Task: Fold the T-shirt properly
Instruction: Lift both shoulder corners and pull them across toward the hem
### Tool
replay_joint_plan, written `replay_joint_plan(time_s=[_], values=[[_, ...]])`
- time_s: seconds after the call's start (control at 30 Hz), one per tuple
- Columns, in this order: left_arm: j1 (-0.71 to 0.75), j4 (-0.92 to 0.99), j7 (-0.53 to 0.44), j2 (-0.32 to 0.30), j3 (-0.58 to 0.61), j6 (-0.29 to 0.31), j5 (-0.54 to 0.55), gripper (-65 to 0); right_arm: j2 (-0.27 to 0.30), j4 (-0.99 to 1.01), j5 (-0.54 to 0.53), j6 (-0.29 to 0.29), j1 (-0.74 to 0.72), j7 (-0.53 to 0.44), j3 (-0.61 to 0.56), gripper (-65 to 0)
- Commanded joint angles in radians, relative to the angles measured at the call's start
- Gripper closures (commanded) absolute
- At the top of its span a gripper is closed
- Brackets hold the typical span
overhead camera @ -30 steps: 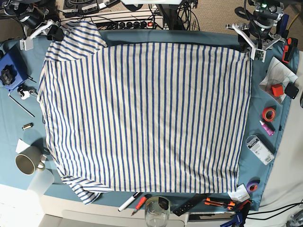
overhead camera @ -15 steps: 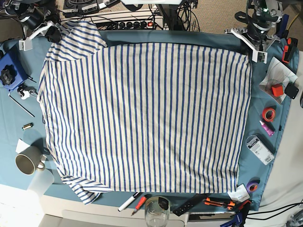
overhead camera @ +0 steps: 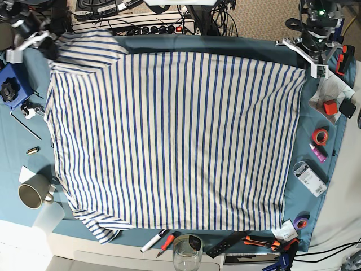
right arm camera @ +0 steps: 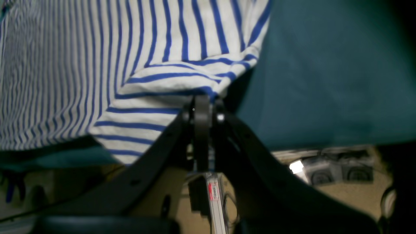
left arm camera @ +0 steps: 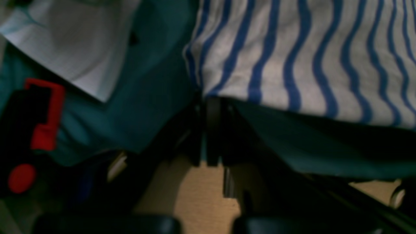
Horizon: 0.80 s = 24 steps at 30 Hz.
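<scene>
The T-shirt (overhead camera: 175,141), white with thin blue stripes, lies spread flat over the teal table cloth (overhead camera: 316,169). At its far right corner my left gripper (overhead camera: 307,65) is shut on the hem; the left wrist view shows the gripper (left arm camera: 208,100) pinching the T-shirt (left arm camera: 292,58) at its corner. My right gripper (overhead camera: 49,49) is at the far left, shut on the sleeve edge. In the right wrist view the gripper (right arm camera: 203,100) clamps the striped fabric (right arm camera: 156,87), lifted slightly off the cloth.
A mug (overhead camera: 32,195) and blue tool (overhead camera: 10,84) sit at the left. A glass (overhead camera: 186,254), marker (overhead camera: 153,241) and tools line the near edge. Tape rolls (overhead camera: 320,136), a red block (overhead camera: 329,106) and small boxes lie at the right. A power strip (overhead camera: 158,28) lies behind.
Both grippers closed on the shirt's far corners and pulled outward. The far right corner stretched right, the left sleeve moved left and up.
</scene>
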State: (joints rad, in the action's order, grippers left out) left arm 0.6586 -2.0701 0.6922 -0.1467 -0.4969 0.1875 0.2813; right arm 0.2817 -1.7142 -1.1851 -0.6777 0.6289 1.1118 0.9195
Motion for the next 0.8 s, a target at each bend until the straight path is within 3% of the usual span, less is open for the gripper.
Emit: replay_joint_plan(time_s=[0.0,0.17,0.3,0.6,0.7,0.77], values=[[0.010,-0.029,-0.008,-0.006,-0.019,-0.007,-0.003,0.0,0.018,-0.034,-0.032,-0.007,0.005,-0.018,0.037,0.0],[0.030,-0.068,0.011,-0.006,-0.037,-0.003,0.033,0.0,0.018,-0.123,-0.034,-0.006,0.005,-0.008,0.103,0.0],[0.085,-0.121,0.049,-0.006,-0.037,-0.005,0.034,0.0,0.013,-0.202,-0.034,-0.005,0.006,0.063,0.103,0.0],[0.210,-0.251,0.051,-0.006,-0.145,-0.004,0.038,0.0,-0.073,-0.336,-0.034,0.023,0.042,0.069,0.104,0.0],[0.212,-0.253,0.061,-0.006,-0.168,-0.004,0.037,0.0,-0.071,-0.347,-0.025,0.026,0.042,0.066,0.104,0.0],[0.212,-0.253,0.085,-0.006,-0.169,-0.004,0.038,0.0,-0.072,-0.351,0.007,0.066,0.042,0.067,0.104,0.0]])
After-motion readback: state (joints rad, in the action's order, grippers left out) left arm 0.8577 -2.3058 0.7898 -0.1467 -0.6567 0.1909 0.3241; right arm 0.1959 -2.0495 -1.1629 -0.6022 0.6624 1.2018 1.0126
